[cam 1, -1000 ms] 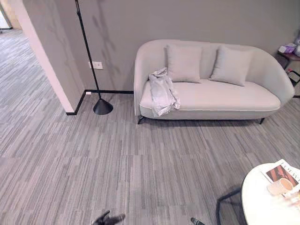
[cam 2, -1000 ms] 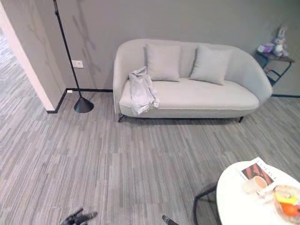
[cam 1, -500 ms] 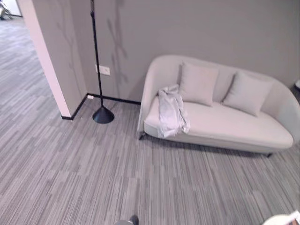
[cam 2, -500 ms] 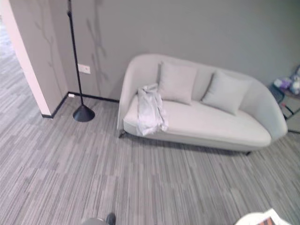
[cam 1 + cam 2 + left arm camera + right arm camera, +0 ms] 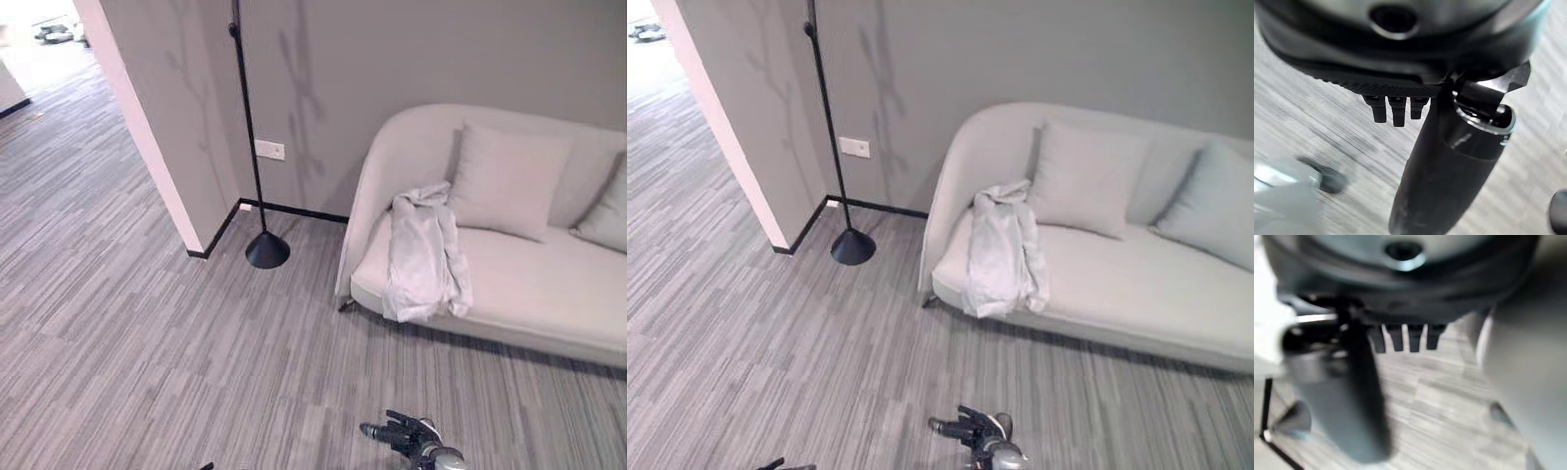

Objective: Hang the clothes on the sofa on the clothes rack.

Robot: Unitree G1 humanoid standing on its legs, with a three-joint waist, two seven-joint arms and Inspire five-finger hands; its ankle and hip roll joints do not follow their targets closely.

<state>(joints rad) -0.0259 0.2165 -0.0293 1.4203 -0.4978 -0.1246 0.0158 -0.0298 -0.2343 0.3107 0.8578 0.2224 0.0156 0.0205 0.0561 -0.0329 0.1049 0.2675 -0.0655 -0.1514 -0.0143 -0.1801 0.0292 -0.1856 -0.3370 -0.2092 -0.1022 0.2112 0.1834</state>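
One shirt [image 5: 423, 253] hangs off the sofa [image 5: 549, 294], up and right of our right hand [image 5: 404, 434], whose loose fingers hold nothing.

This looks like a lounge or waiting corner of an office rather than a private home. Grey striped carpet tiles [image 5: 147, 323] cover the whole floor and run on into a corridor at the upper left of the frame. A curved, pale grey upholstered sofa [image 5: 1136, 284] with matching square cushions [image 5: 1083, 176] stands at the right against a plain grey wall [image 5: 1038, 49] finished with a black skirting strip [image 5: 294, 211]. A white wall socket plate [image 5: 268, 150] sits low on that wall, and a slim black pole on a cone-shaped base [image 5: 265, 249] stands beside the wall's corner, left of the sofa.
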